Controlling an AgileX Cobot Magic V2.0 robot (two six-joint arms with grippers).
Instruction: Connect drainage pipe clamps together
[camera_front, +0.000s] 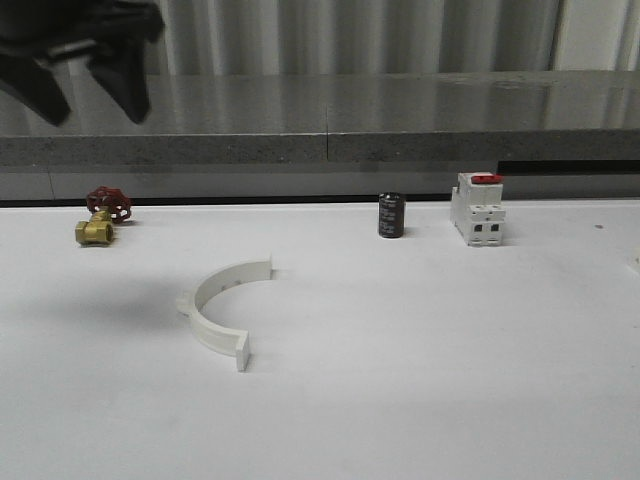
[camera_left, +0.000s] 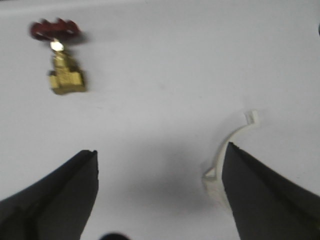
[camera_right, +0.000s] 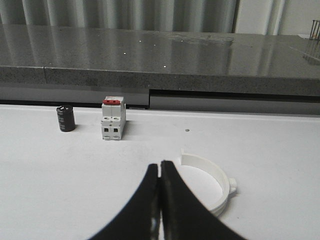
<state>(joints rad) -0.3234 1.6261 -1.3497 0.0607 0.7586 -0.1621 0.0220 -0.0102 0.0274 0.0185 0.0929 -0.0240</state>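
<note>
One white half-ring drainage pipe clamp (camera_front: 222, 308) lies on the table left of centre, its open side facing right. My left gripper (camera_front: 88, 72) hangs high above the table's far left, fingers spread. In the left wrist view the left gripper (camera_left: 160, 155) is open above bare table, and that clamp (camera_left: 225, 150) lies partly behind one finger. A second white half-ring clamp (camera_right: 212, 182) lies on the table just beyond my right gripper (camera_right: 160, 164), which is shut with nothing between its fingers.
A brass valve with a red handwheel (camera_front: 100, 216) sits at the far left. A black capacitor (camera_front: 391, 215) and a white switch with a red top (camera_front: 477, 208) stand at the back, centre-right. A grey ledge (camera_front: 330, 150) runs behind the table.
</note>
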